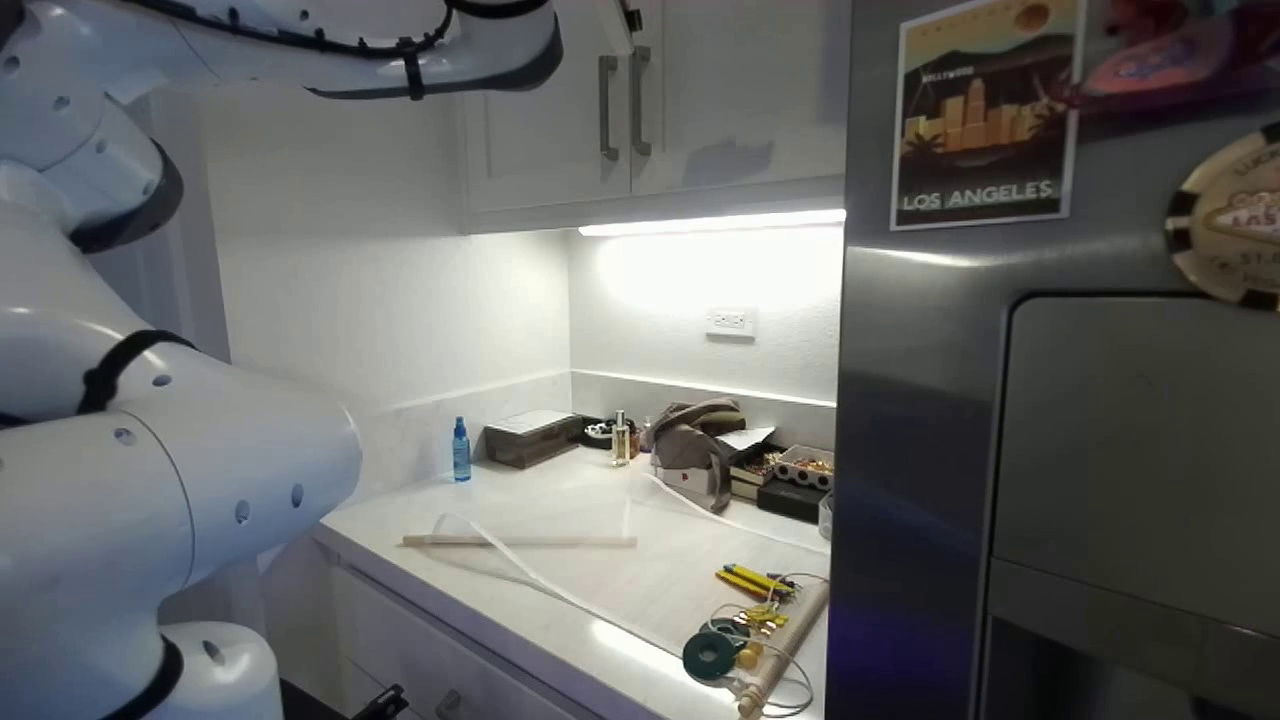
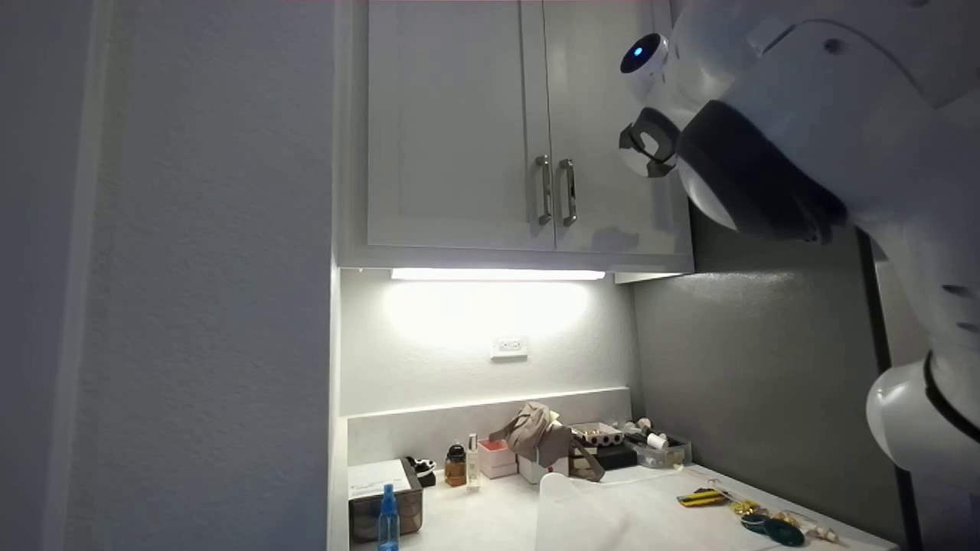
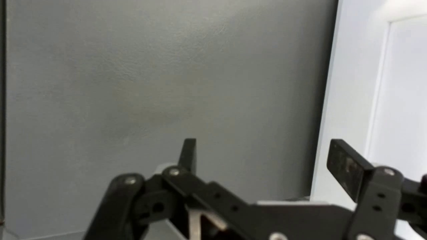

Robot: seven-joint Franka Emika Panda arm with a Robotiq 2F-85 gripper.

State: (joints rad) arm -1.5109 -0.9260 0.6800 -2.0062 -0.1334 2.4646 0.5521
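The white cabinet [image 2: 459, 130] hangs on the far wall [image 2: 429, 367], above the bench [image 2: 475, 520]. Its handles [image 2: 569, 195] are paired at the door seam, presumably so that each door pulls from the middle. At right stands a grey panel [image 3: 160, 90]. From where I stand, cabinet and panel are the surfaces nearest to the end effector [image 3: 263, 146]. Its jaws are spread with nothing between the pads [image 3: 348, 168]; in the wrist view, one finger shows against the panel, the other against the cabinet. No contact is evident, though depth is hard to judge.

The arm [image 2: 834, 138] is raised well above the bench, its outer section beside the cabinet's right door.

Below, a grey-brown cloth item [image 2: 536, 436] is draped over a white box [image 2: 536, 471], which appears to prop it up. At far left, a blue spray bottle [image 1: 461, 458] stands upright on its own base near a dark box [image 1: 530, 442]. At near right, a wooden rod [image 1: 788, 645] lies flat beside dark green discs [image 2: 782, 532], probably so that neither rolls
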